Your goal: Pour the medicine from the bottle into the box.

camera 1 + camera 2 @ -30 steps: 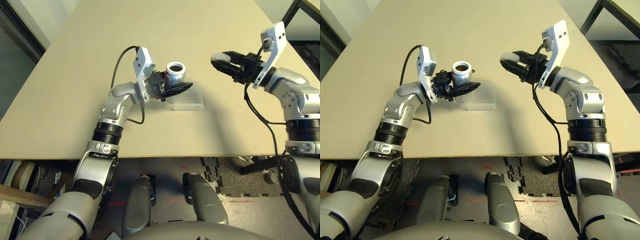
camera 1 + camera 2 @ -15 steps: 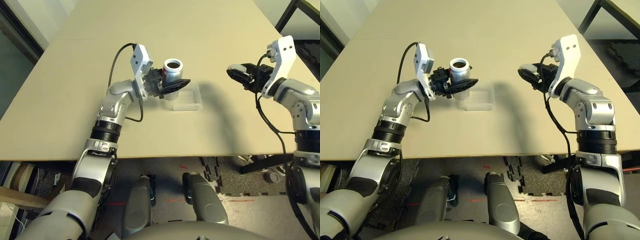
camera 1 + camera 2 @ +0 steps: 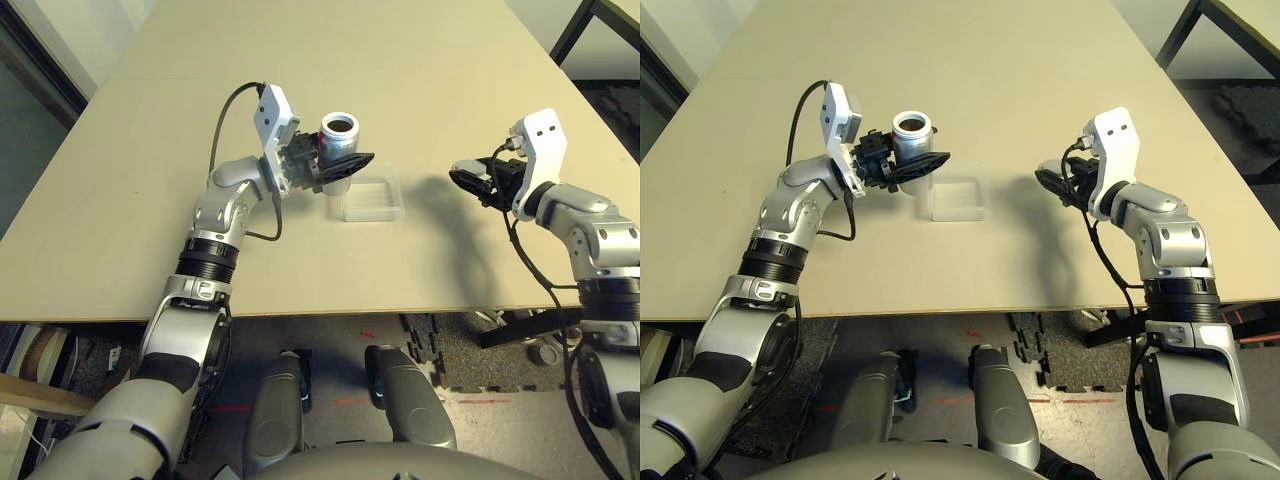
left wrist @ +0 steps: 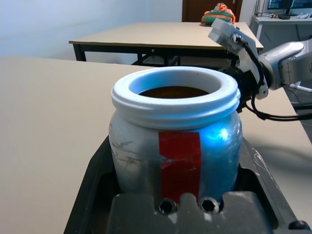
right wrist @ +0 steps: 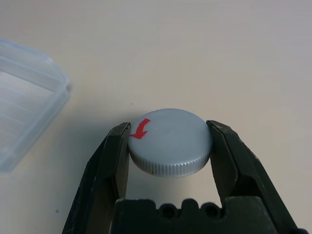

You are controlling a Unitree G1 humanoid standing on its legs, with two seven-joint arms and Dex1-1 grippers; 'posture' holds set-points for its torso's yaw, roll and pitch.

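Left fingers: clamped on the bottle, upright, mouth open, held above the table just beside the box.
Right fingers: pinched on a flat grey cap with a red arrow, low over the table, well apart from the box.
Box: on the table between the arms.

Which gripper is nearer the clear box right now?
Left. The left gripper, holding the bottle, is at the box's far-left corner; the right gripper, holding the cap, is well off to its right.
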